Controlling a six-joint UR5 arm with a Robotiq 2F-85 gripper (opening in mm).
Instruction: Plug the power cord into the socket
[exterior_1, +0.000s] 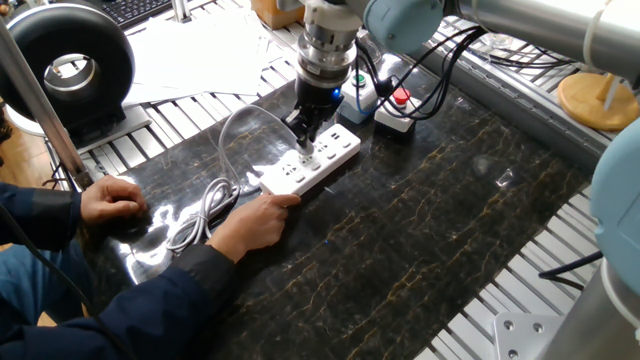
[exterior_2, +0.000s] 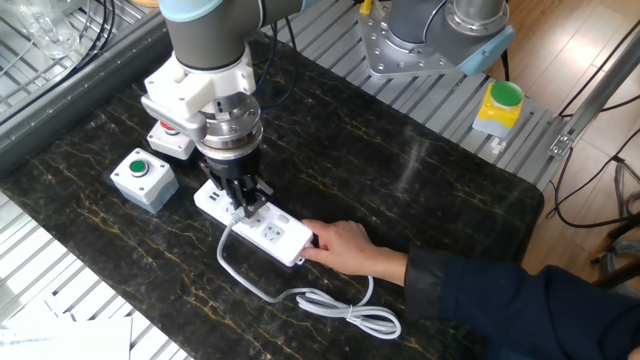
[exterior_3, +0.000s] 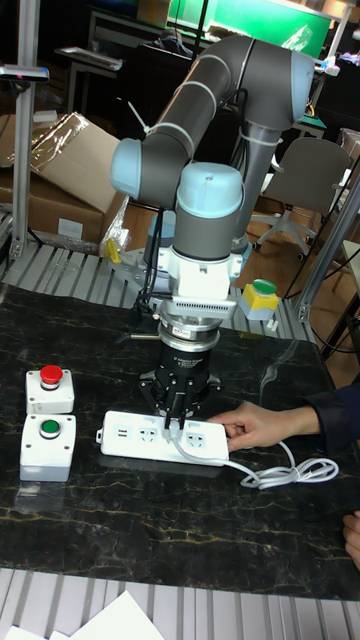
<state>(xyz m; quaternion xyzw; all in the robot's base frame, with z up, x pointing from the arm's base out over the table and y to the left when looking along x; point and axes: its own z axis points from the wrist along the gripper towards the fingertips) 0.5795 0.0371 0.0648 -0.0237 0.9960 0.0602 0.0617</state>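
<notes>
The socket (exterior_1: 322, 160) (exterior_2: 272, 233) (exterior_3: 122, 436) is a long white power strip lying on the dark marble table. My gripper (exterior_1: 305, 142) (exterior_2: 247, 208) (exterior_3: 176, 423) stands upright over its middle, shut on the small white plug, which is pressed down at an outlet. From the plug the power cord (exterior_1: 236, 122) (exterior_2: 232, 268) arcs away to a loose coil (exterior_1: 198, 216) (exterior_2: 352, 314) (exterior_3: 292, 470) on the table. How deep the plug sits is hidden by the fingers. A person's hand (exterior_1: 256, 220) (exterior_2: 340, 246) (exterior_3: 256, 428) holds one end of the strip.
Two white button boxes, green (exterior_1: 358, 88) (exterior_2: 145, 178) (exterior_3: 47, 442) and red (exterior_1: 399, 106) (exterior_2: 166, 141) (exterior_3: 50, 389), stand just beyond the strip's other end. The person's second hand (exterior_1: 112, 200) rests by the coil. Black robot cables (exterior_1: 430, 60) hang behind the gripper.
</notes>
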